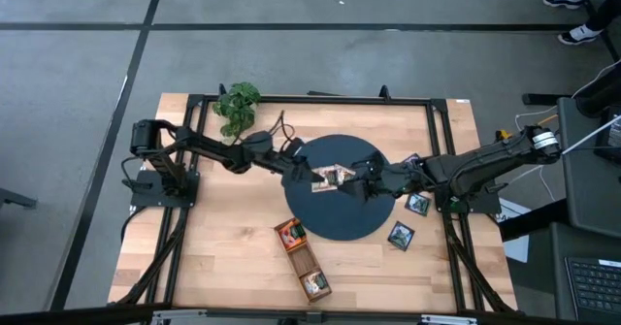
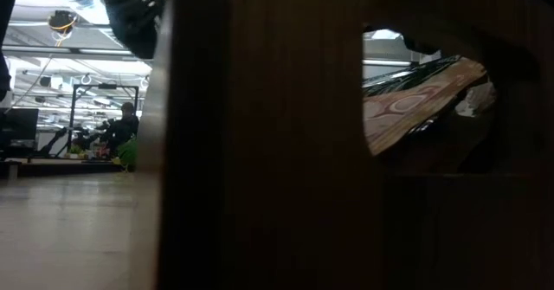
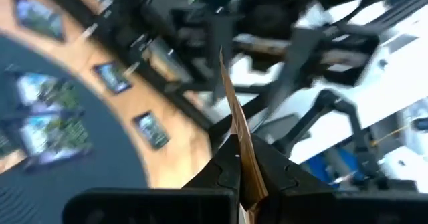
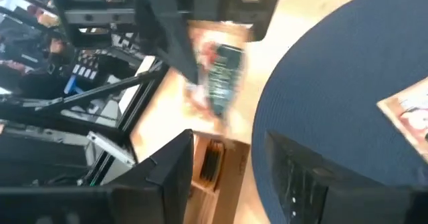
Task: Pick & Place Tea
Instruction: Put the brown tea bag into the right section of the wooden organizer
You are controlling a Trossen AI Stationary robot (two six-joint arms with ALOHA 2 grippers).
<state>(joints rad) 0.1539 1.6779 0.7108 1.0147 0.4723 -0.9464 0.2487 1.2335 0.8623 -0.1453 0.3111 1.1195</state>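
A round dark blue mat [image 1: 335, 218] lies mid-table. Over it my left gripper [image 1: 312, 176] is shut on one pale tea sachet [image 1: 333, 178], which shows edge-on in the left wrist view [image 3: 231, 110]. My right gripper [image 1: 361, 181] faces it from the right with open fingers [image 4: 231, 150], nothing between them. More sachets lie flat on the wood at the mat's right [image 1: 418, 205] [image 1: 401, 235], and an orange one [image 4: 408, 110] rests on the mat. My left gripper pinches the sachet by its two flat faces between both fingers [image 3: 224, 174], at the end nearest the wrist [image 3: 242, 167]. The fingers come in about level from the table's left. The rest of the sachet sticks out past the fingertips, tilted, above the mat.
A long brown compartment tray [image 1: 303, 259] with sachets in it lies near the mat's front edge; its wall fills the low view, with a sachet [image 2: 415, 104] showing through a cutout. A green plant [image 1: 236, 107] stands at the far left. Bare wood lies at front left.
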